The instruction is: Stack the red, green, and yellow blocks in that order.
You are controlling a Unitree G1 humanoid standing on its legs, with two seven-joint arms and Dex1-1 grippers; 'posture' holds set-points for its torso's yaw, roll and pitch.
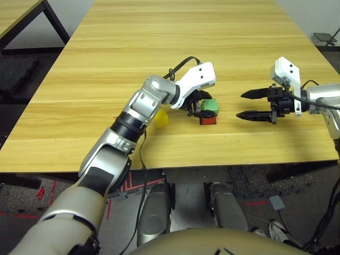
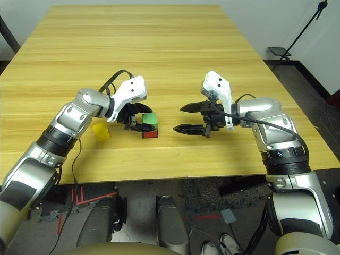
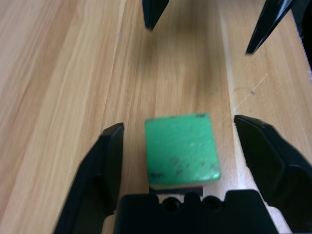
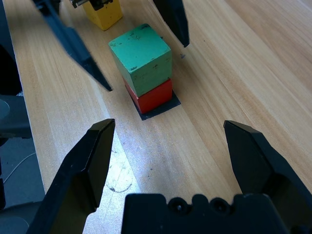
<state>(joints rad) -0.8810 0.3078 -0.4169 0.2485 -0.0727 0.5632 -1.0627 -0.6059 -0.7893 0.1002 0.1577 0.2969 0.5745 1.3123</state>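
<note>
The green block sits on top of the red block, slightly twisted, and the red one rests on a flat black patch. My left gripper is open around the green block, with a gap on each side of it. The yellow block lies on the table beside my left forearm, to the left of the stack. My right gripper hangs open a short way to the right of the stack, pointing at it, with nothing between its fingers.
The wooden table stretches far back behind the stack. Its front edge runs close below the blocks. A black cable loops over my left wrist.
</note>
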